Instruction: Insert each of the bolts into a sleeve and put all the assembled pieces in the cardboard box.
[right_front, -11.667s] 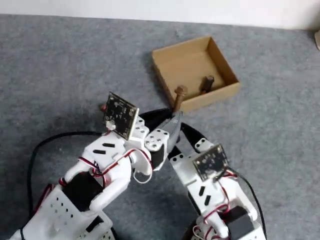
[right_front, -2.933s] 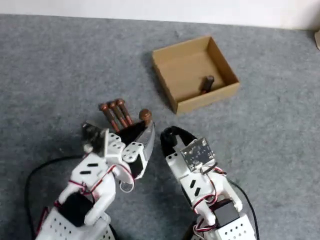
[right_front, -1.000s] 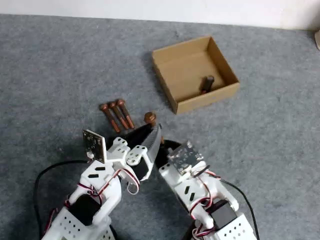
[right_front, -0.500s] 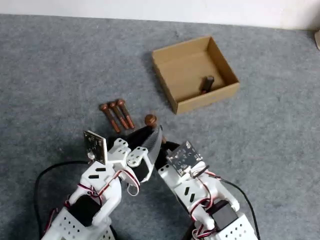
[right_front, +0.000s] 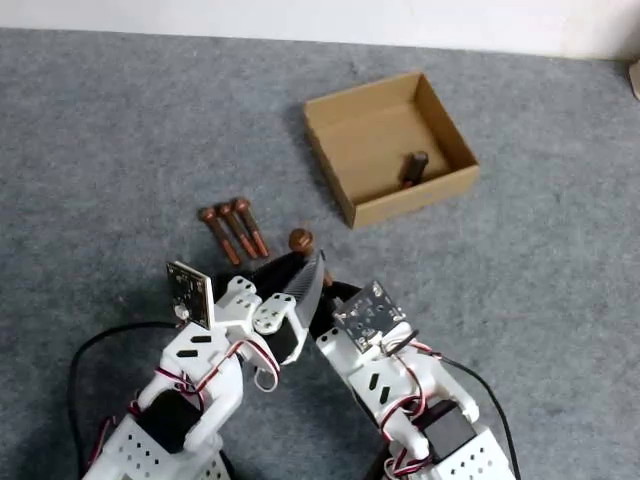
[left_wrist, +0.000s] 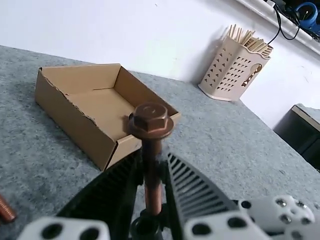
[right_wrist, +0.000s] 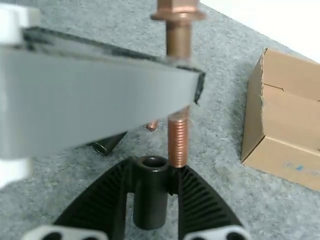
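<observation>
The left gripper (left_wrist: 152, 161) clamps the upright bolt (left_wrist: 151, 125), its threaded tip just beside the mouth of the sleeve (right_wrist: 150, 195) pinched by the right gripper (right_wrist: 152, 169), so lowering it off-centre may catch the rim and skew either grip

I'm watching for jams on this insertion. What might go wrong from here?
In the right wrist view the threaded tip of the bolt appears beside the mouth of the sleeve, not over it, so lowering may catch the rim or miss. The left claw and right claw sit very close, so a sideways correction might bump them and tilt the bolt.
</observation>
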